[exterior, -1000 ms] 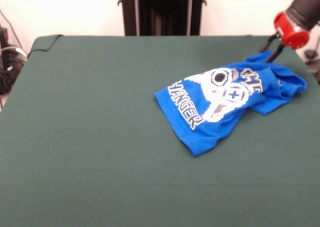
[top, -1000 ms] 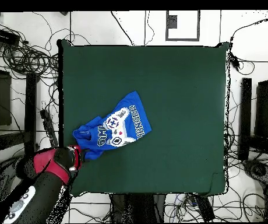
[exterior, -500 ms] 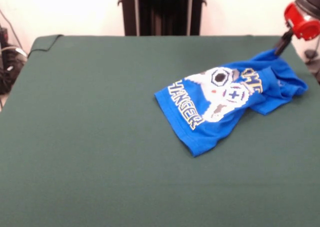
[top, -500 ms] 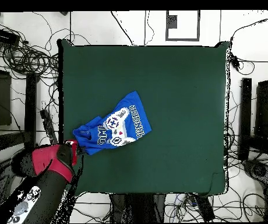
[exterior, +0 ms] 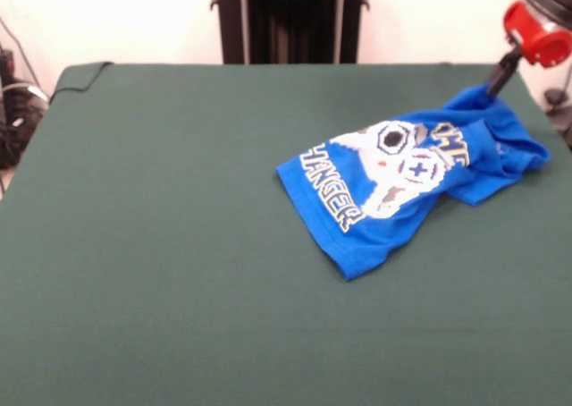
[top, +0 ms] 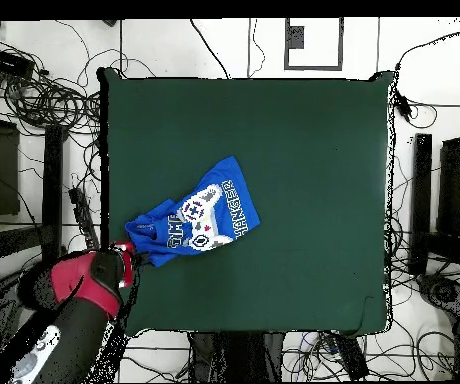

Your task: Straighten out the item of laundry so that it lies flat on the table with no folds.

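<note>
You have the small bright blue short-sleeved T-shirt lying crumpled on the large table covered in plain dark green cloth, toward the right side in the front view and nearer the far edge than the near one. In the overhead view the same shirt sits left of the table's middle, reaching toward the left edge close to the robot's side. Its white pixel-style game controller print faces up, with white-and-yellow block lettering running along the lower hem side and more lettering partly swallowed by folds near the top. The hem end spreads fairly flat toward the table's centre, while the end by the table's edge is bunched and ridged, with one sleeve rumpled over itself. The red and black arm comes in from the upper right corner of the front view, and its black-tipped gripper meets a raised peak of blue fabric at the shirt's far corner. In the overhead view the gripper touches the bunched end beside the table's left edge. The gripper is closed on the cloth.
</note>
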